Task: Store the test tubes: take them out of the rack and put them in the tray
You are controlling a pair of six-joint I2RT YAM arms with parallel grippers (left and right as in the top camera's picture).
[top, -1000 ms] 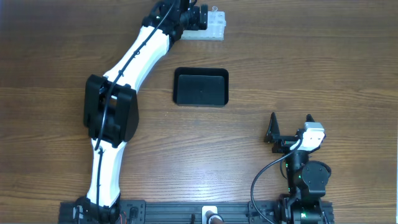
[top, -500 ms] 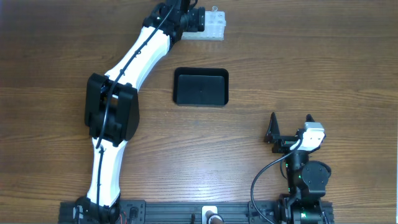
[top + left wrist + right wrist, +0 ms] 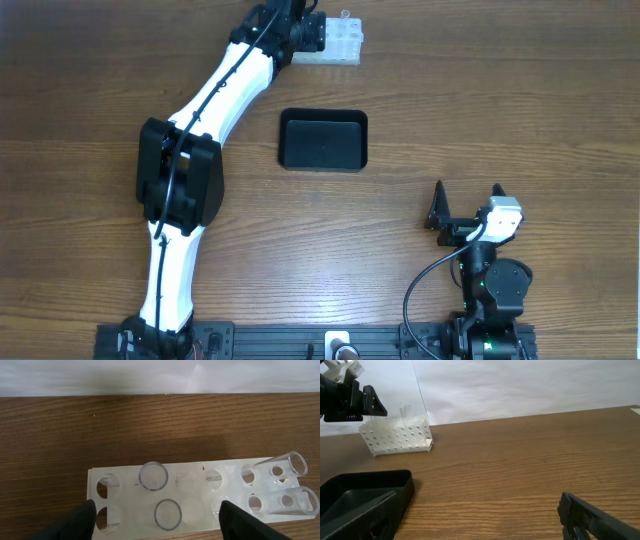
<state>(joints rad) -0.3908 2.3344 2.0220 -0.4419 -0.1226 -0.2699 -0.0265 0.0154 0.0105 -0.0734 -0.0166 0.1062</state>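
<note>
A clear plastic test tube rack [image 3: 334, 43] stands at the table's far edge, above the middle. It holds several clear tubes: two upright ones [image 3: 153, 475] [image 3: 167, 514] lie between my fingers, two more [image 3: 290, 466] lean at one end. My left gripper [image 3: 160, 529] hovers open over the rack, its fingers [image 3: 75, 522] straddling it; from above the left gripper [image 3: 312, 32] sits at the rack's left end. The black tray [image 3: 323, 140] lies empty mid-table. My right gripper [image 3: 465, 205] rests open near its base, far from both.
From the right wrist, the tray [image 3: 365, 492] is close in front, and the rack [image 3: 397, 435] stands beyond it with the left gripper [image 3: 350, 400] at it. A white wall backs the table's far edge. Bare wood lies between tray and right arm.
The left gripper has started to close at the rack. The right arm has not moved.
</note>
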